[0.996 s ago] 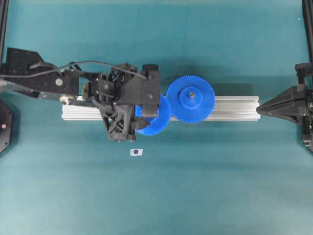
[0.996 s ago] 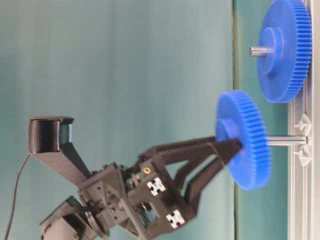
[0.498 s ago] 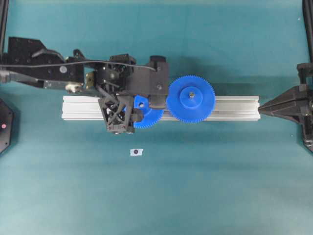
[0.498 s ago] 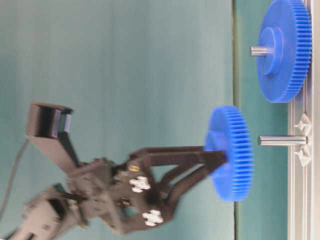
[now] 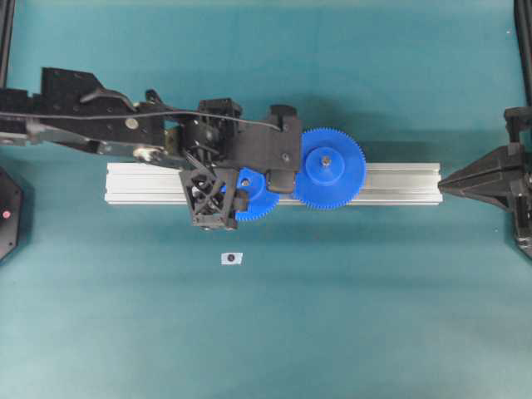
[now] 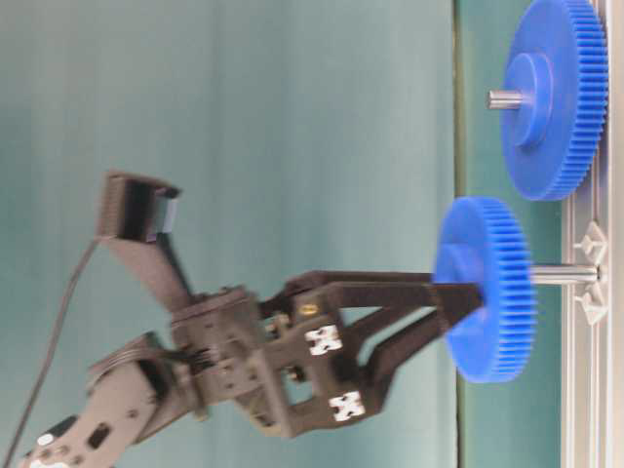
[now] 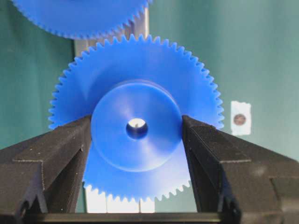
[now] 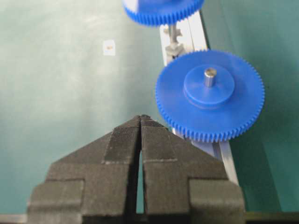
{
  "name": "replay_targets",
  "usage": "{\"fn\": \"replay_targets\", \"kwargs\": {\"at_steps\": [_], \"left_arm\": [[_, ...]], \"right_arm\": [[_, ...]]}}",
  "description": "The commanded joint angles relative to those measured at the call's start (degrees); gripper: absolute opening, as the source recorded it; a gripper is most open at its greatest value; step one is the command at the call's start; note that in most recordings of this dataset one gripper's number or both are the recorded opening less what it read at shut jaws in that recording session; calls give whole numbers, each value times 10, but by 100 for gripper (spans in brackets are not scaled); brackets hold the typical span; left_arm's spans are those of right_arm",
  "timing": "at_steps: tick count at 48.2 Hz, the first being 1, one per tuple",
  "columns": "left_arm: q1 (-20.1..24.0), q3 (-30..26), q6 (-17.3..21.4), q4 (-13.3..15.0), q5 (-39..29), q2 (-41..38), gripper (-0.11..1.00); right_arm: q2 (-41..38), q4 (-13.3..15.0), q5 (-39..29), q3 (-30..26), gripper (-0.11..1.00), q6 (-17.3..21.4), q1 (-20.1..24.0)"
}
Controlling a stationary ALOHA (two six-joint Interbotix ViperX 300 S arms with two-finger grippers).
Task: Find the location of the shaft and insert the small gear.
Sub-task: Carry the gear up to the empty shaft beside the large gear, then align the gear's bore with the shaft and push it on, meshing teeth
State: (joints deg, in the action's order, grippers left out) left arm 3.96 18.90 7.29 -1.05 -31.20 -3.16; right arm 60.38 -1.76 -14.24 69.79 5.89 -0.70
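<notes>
The left gripper (image 7: 136,128) is squeezing the round hub of the small gear (image 6: 485,289) between its two black fingers (image 7: 60,154), one on each side. The shaft (image 6: 564,275) is sitting right in front of the gripper, straight ahead of where the fingers are pointing. It is a thin pin, and its long way is running in line with the gripper's reach. From the side, the pin looks to be poking into the gear's middle already, but the gear is sitting well out from the silver rail (image 5: 150,183) that the pin is standing on. Through the little hole (image 7: 137,128) something shiny is showing, so I think hole and pin are lining up. The gear probably needs pushing further along the pin. The right gripper (image 8: 140,122) is waiting far off with its fingers pressed together, holding nothing. I am counting two blue gears, this one and a big gear (image 5: 329,168) already sitting on its own pin (image 8: 210,77) just beside it, two pins, and one rail.
</notes>
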Motion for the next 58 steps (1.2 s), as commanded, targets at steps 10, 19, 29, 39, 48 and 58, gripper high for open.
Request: {"fn": "replay_targets", "kwargs": {"at_steps": [10, 19, 29, 39, 48, 58], "left_arm": [[7, -7, 3, -2, 8, -11, 64], [18, -7, 4, -2, 6, -8, 64], [21, -8, 25, -2, -13, -10, 64], [29, -12, 38, -2, -29, -13, 64], [45, -11, 39, -2, -33, -11, 64], [51, -12, 40, -2, -33, -9, 64]], "right_arm": [[-3, 0, 4, -6, 2, 4, -1], [-2, -1, 4, -6, 2, 5, -1], [-1, -1, 4, -6, 2, 5, -1], [0, -1, 5, -6, 2, 5, -1], [-1, -1, 4, -6, 2, 5, -1], [-1, -1, 5, -6, 2, 5, -1]]}}
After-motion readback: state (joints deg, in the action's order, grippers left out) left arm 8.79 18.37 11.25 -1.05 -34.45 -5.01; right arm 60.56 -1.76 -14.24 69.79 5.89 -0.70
